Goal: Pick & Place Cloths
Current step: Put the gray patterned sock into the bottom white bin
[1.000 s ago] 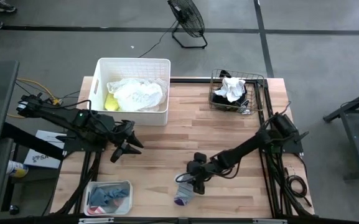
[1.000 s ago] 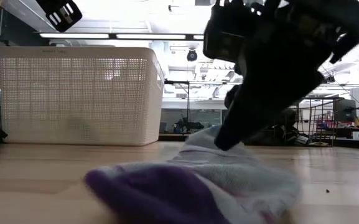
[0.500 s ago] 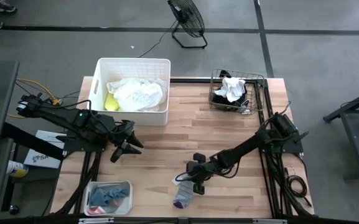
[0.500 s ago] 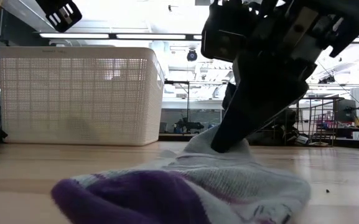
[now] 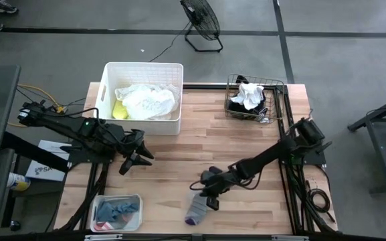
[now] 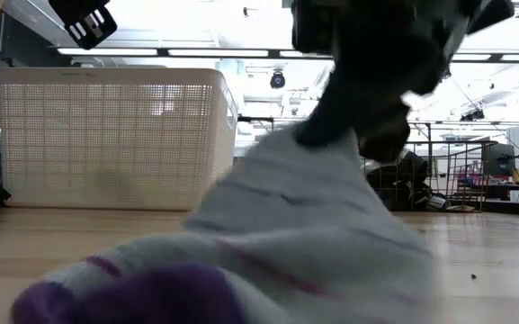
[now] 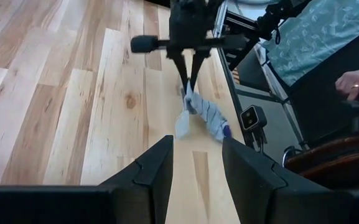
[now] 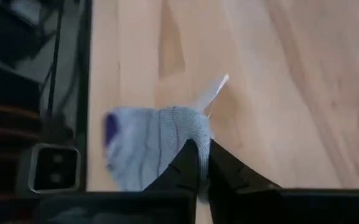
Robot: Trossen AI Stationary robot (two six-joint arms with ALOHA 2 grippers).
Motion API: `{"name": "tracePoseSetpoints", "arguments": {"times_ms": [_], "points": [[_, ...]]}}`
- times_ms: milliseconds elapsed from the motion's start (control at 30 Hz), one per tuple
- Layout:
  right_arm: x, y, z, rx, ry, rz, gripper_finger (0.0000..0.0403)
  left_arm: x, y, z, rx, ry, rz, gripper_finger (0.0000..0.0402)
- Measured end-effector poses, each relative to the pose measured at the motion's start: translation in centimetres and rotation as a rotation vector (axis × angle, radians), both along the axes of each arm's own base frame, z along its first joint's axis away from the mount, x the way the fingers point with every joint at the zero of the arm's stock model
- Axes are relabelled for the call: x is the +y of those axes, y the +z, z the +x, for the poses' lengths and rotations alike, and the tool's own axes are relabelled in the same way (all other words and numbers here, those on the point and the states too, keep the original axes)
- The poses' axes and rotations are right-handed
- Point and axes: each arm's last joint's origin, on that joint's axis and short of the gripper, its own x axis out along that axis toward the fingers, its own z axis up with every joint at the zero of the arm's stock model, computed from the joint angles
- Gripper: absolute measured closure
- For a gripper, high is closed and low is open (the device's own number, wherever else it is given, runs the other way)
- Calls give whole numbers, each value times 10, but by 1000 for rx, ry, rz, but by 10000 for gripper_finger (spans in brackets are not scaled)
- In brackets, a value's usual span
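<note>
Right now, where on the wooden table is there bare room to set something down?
The wooden table is bare between the white perforated plastic bin and the black wire basket, and across its middle. The near edge is crowded: the right gripper pinches a grey-and-purple striped sock beside a small clear tray.

I can read almost nothing here. The only lettering I find is on a white box [image 5: 45,161] lying off the table's [image 5: 246,140] left edge, under my left arm: a few dark capital letters, seemingly starting "SA", with the rest cut off by the arm and too small to make out. Nothing else around the table carries any text, number or sign that I can read.
</note>
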Motion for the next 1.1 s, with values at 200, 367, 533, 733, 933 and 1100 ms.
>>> {"name": "tracePoseSetpoints", "arguments": {"times_ms": [200,367,533,733,933,1100], "points": [[-7,37,-4,-158,-87,-77,397,0,0,0,-1,8,-1,265],[-12,67,-7,-311,-139,-132,397,0,2,1,-22,28,-15,265],[-20,92,-8,-453,-170,-182,398,0,10,4,-100,44,-32,265],[-30,111,-5,-584,-200,-212,398,1,15,7,-169,89,-24,265],[-44,123,-5,-634,-243,-266,398,0,16,15,-213,107,23,255],[-54,127,-4,-654,-322,-342,398,-3,15,25,-232,140,22,188]]}}
